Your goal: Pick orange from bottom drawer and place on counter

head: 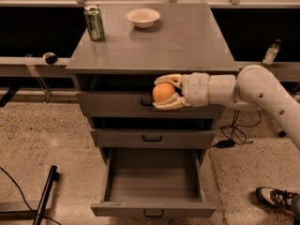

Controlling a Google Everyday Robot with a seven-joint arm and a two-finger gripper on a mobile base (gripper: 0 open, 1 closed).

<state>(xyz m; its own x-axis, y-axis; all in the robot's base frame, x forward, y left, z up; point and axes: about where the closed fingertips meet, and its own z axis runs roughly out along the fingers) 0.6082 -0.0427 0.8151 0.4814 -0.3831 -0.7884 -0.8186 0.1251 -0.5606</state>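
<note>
My gripper (165, 93) is shut on the orange (162, 93), a small smooth round fruit, and holds it in front of the top drawer, just below the counter's front edge. The white arm reaches in from the right. The bottom drawer (152, 209) stands pulled fully open and its inside shows nothing in it. The counter (178, 41) is the flat grey top of the cabinet, above the gripper.
A green can (94, 22) and a white bowl (143, 17) stand at the back of the counter. A small dark round object (49, 57) sits on the ledge at left. A shoe (276, 197) is on the floor at lower right, cables beside the cabinet.
</note>
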